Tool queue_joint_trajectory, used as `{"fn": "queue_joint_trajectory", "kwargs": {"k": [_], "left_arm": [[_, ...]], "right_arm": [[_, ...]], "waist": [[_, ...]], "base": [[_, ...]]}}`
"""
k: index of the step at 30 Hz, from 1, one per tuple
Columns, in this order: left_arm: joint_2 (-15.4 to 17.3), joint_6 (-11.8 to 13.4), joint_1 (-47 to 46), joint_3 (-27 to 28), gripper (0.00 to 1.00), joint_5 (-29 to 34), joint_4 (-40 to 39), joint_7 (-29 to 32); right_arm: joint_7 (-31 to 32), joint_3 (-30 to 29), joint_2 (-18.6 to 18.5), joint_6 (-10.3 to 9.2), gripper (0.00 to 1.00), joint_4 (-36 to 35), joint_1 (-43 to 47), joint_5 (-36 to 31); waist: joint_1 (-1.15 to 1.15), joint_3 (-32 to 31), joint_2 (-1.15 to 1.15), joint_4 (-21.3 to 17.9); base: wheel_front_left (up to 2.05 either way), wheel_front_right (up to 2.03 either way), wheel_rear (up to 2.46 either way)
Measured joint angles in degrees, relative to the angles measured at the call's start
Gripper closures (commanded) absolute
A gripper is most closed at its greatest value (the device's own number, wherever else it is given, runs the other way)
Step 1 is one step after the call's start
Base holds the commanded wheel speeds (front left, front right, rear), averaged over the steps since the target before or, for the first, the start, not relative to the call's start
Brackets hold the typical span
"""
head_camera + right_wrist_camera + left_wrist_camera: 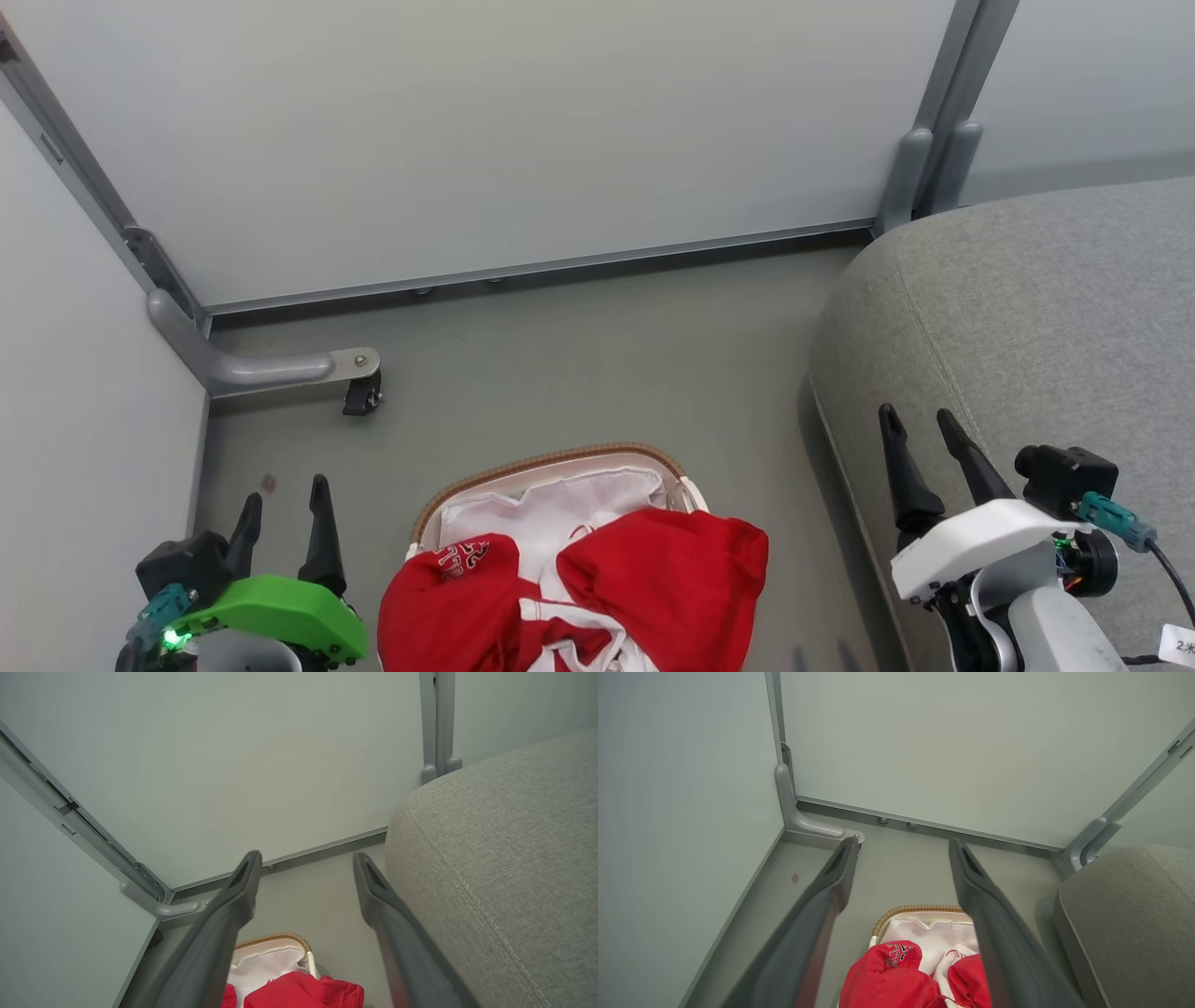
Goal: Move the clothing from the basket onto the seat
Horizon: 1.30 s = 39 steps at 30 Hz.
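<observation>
Red clothing [597,588] with white trim and lettering lies piled in the basket [551,462], spilling over its right rim. The basket stands on the floor at the bottom centre of the head view, with its brown woven rim and white liner showing. The grey seat [1036,327] rises at the right. My left gripper [285,499] hovers open left of the basket, holding nothing. Beside the seat's front edge, my right gripper [920,420] is open and holds nothing. In the left wrist view the clothing [896,975] and basket [915,909] lie between my fingers. The right wrist view has the clothing [303,991] low and the seat [504,858] at the right.
Pale partition panels [485,131] wall in the floor at the back and left. A grey metal foot with a black caster [359,397] sticks out at the back left. Bare grey floor [597,364] lies between the basket and the panels.
</observation>
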Motion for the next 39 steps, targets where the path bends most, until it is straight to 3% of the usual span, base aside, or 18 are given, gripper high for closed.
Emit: {"fn": "queue_joint_trajectory", "kwargs": {"k": [31, 39], "left_arm": [[-1.4, -0.6, -0.1, -1.1, 0.00, 16.3, -2.4, -3.9], [-2.7, -2.8, 1.2, 0.2, 0.00, 17.1, 2.1, -4.8]], "right_arm": [[-3.8, 1.3, 0.2, 0.01, 0.00, -2.2, -1.2, -13.8], [-4.8, 2.3, 0.1, 0.01, 0.00, 0.9, -0.2, -16.8]], "waist": [[0.00, 0.6, 0.00, -0.5], [0.00, 0.2, 0.00, -0.7]], "base": [[0.00, 0.00, 0.00], [0.00, 0.00, 0.00]]}}
